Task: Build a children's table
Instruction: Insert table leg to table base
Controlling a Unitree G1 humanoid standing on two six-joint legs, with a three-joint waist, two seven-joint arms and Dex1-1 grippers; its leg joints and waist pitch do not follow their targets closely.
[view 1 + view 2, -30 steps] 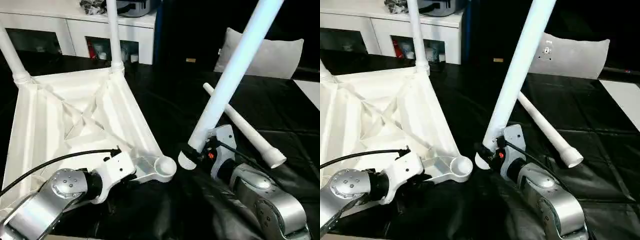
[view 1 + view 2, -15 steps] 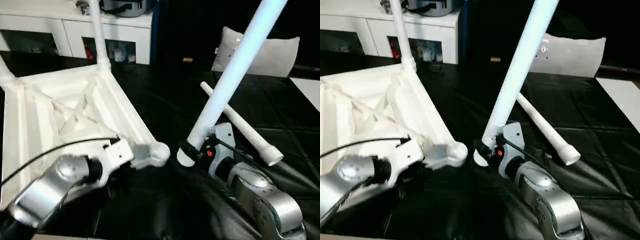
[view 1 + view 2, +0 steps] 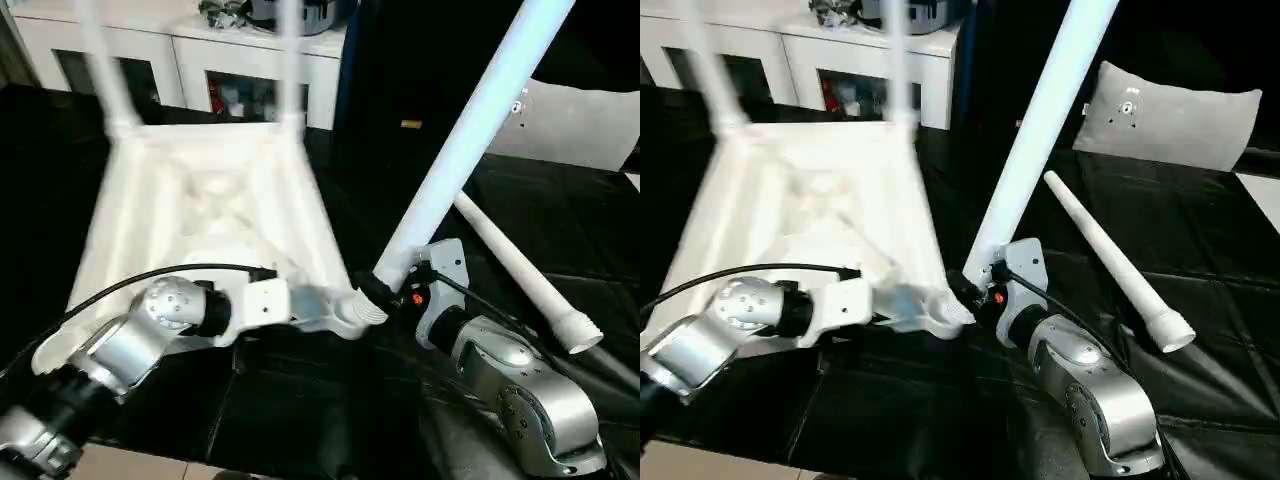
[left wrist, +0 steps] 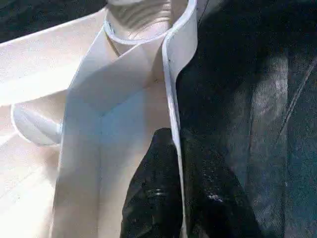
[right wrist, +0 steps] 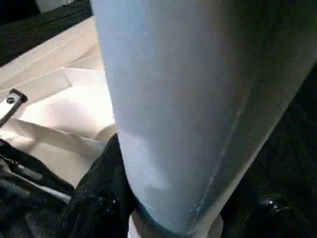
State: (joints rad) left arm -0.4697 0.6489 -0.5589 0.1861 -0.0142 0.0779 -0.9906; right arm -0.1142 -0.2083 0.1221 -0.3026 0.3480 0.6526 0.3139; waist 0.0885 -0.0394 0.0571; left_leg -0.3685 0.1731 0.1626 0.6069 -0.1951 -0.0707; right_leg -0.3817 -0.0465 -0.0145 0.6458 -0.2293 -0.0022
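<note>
The white table top (image 3: 215,205) lies underside up on the black table, with two legs (image 3: 288,60) standing upright in its far corner sockets. My left gripper (image 3: 300,304) is shut on the rim by the near right corner socket (image 3: 362,312); in the left wrist view its black fingers (image 4: 153,188) straddle that thin wall. My right gripper (image 3: 385,290) is shut on the lower end of a third leg (image 3: 470,120), which slants up to the right. That leg's end sits right beside the corner socket. A fourth leg (image 3: 520,270) lies loose on the table to the right.
A white-grey cushion (image 3: 1185,115) leans at the back right. A white cabinet (image 3: 190,60) with clutter on top stands behind the table top. The black cloth (image 3: 300,410) runs to the near edge under both forearms.
The view has shifted. The table top has also swung in my left gripper, bringing its near corner socket rightwards against the lower end of the leg in my right gripper.
</note>
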